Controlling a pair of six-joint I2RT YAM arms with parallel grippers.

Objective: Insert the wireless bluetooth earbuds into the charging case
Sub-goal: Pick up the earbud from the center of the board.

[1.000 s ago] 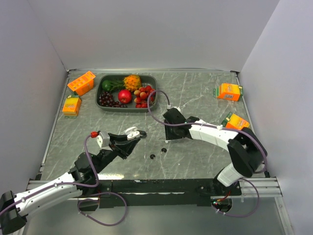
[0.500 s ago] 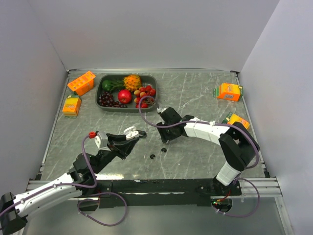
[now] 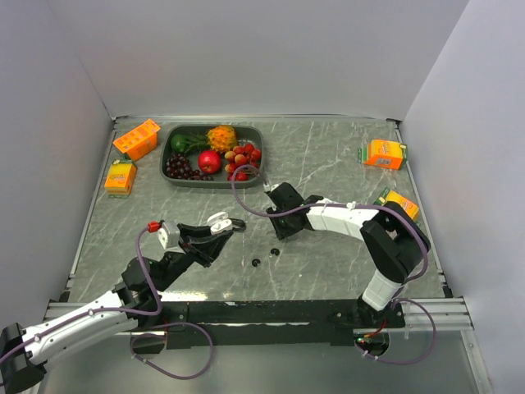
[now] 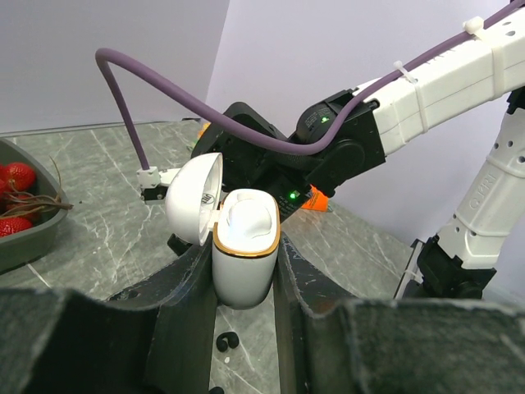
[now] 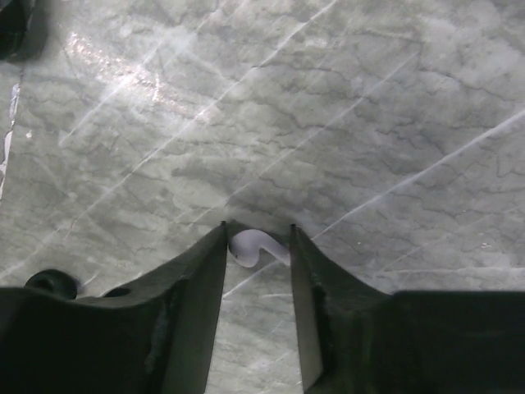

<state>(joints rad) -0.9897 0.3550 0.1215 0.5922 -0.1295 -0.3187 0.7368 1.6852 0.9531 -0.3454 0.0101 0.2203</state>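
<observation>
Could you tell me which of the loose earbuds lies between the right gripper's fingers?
The white earbud, between the right gripper's jaws; the two black earbuds lie outside them.

— What encloses the scene?
— Plain pale walls: a back wall [image 3: 246, 57] at the top, a left wall [image 3: 41, 123], a right wall [image 3: 480, 98].
— And below?
— A grey marbled table [image 3: 328, 156], veined white, with soft glare; a black rail [image 3: 271, 313] runs along the bottom.
</observation>
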